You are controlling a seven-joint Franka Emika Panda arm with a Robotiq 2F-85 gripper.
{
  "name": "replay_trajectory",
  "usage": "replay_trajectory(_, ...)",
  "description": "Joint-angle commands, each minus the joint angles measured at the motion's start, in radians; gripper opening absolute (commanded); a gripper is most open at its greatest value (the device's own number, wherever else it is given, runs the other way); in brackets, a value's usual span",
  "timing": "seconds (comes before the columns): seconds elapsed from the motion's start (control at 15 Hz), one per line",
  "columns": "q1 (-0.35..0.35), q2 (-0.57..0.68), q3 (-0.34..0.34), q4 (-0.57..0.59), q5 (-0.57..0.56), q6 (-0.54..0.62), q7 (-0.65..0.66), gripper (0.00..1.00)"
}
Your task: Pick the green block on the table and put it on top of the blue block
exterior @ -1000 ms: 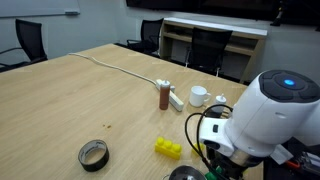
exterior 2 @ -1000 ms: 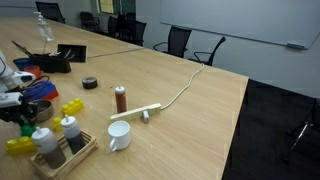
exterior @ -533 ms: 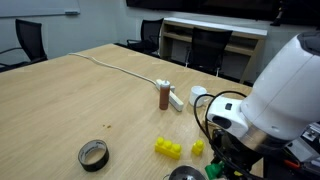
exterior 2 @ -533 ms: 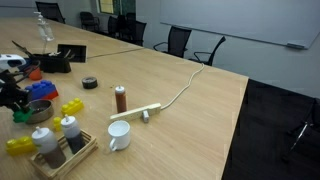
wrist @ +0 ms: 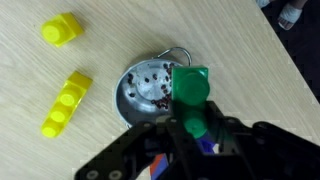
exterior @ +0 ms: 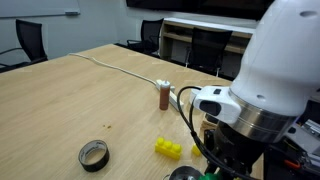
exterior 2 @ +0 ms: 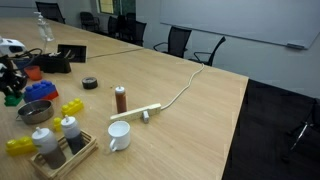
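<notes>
In the wrist view my gripper [wrist: 190, 118] is shut on the green block [wrist: 190, 85], a bright green brick held in the air over the edge of a metal bowl [wrist: 145, 88]. A small blue patch [wrist: 206, 147] shows between the fingers below the green block; I cannot tell if it is the blue block. In an exterior view the gripper [exterior 2: 11, 90] is at the far left edge above the table [exterior 2: 180, 120], with the green block [exterior 2: 11, 98] at its tip, beside a blue object [exterior 2: 41, 90].
Two yellow studded bricks [wrist: 62, 30] [wrist: 65, 103] lie left of the bowl. On the table are a tape roll [exterior: 93, 154], a brown cylinder [exterior 2: 120, 98], a white mug [exterior 2: 118, 135], a power strip with cable [exterior 2: 140, 113] and a tray of bottles [exterior 2: 62, 150].
The arm has shifted a little with the green block in its jaws; in one exterior view it moved toward the left edge, in the other it now fills more of the picture.
</notes>
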Motion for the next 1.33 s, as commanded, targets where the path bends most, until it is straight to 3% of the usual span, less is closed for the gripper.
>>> replay_trajectory(0.0,-0.061,0.029,0.031,0.106,0.064,-0.123,-0.083,0.07)
replay_trajectory(0.33,-0.074,0.11,-0.008,0.256,0.027,-0.241,-0.068,0.07)
replay_trajectory(0.73,-0.029,0.235,-0.052,0.432,-0.036,-0.282,0.007,0.07)
replay_trajectory(1.0,-0.006,0.292,-0.057,0.532,-0.045,-0.378,0.036,0.07)
replay_trajectory(1.07,-0.019,0.268,-0.05,0.48,-0.033,-0.312,0.02,0.3)
replay_trajectory(1.27,-0.011,0.289,-0.051,0.513,-0.032,-0.342,0.023,0.3)
